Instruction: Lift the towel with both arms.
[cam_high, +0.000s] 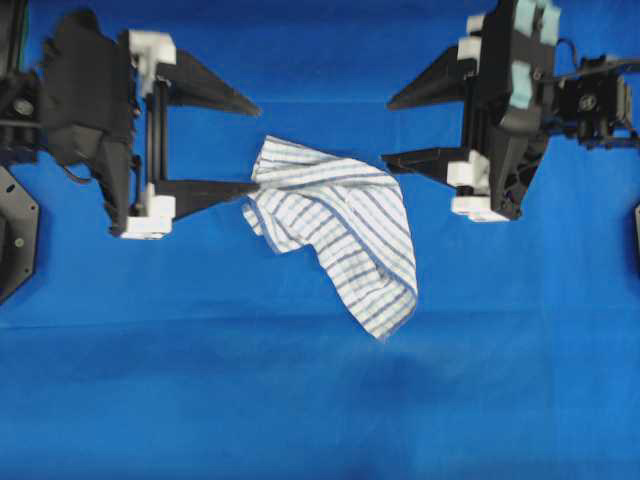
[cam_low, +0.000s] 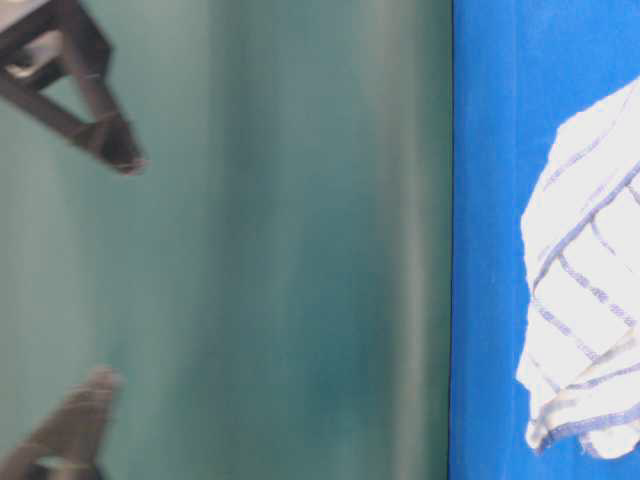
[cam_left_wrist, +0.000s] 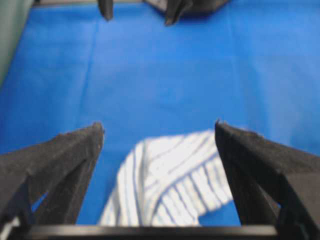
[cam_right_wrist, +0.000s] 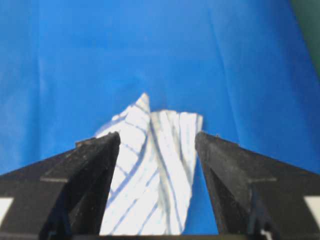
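Note:
The towel (cam_high: 335, 225), white with thin blue and grey stripes, lies crumpled on the blue sheet between the two arms. My left gripper (cam_high: 257, 145) is open; its nearer fingertip is well above the towel. My right gripper (cam_high: 388, 131) is open too, its nearer fingertip well above the towel. In the left wrist view the towel (cam_left_wrist: 172, 182) shows below and between the wide-apart fingers of the left gripper (cam_left_wrist: 160, 129). In the right wrist view a bunched fold of towel (cam_right_wrist: 150, 170) lies well below the gap of the right gripper (cam_right_wrist: 157, 136), touching neither finger.
The bright blue sheet (cam_high: 320, 400) covers the whole table. In the table-level view the towel (cam_low: 590, 300) shows at the right, with the sheet (cam_low: 485, 200) beside it and a green wall behind. Two blurred black fingertips (cam_low: 110, 150) hang apart from the cloth.

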